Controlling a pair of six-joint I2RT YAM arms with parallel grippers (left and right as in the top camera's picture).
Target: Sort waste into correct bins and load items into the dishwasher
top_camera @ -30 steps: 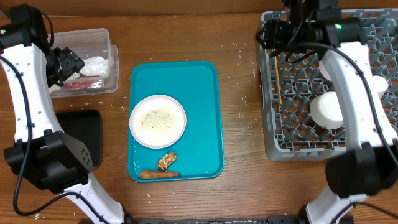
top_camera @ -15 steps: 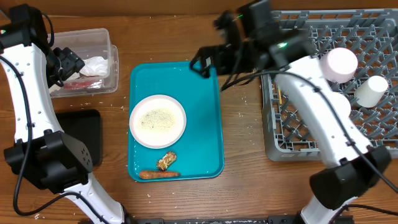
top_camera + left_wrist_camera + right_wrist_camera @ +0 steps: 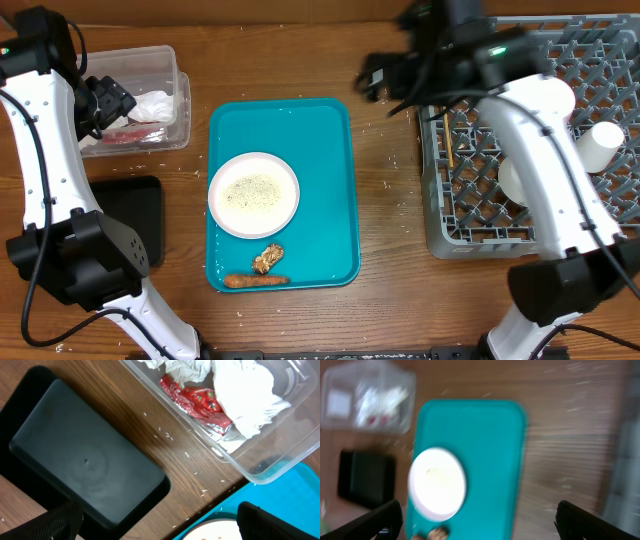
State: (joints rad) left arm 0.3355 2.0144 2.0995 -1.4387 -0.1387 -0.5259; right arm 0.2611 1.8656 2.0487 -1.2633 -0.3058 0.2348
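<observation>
Beside the tray [image 3: 330, 200], the right gripper [image 3: 374, 76] hovered, fingers apart and empty (left gripper [image 3: 106, 104] likewise); the rice-dusted plate [image 3: 253, 194] probably needed gripping next.

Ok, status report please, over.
Left hand open, empty. Right hand open, empty. Plate with rice, carrot, brown lump on teal tray. Nothing over them.
</observation>
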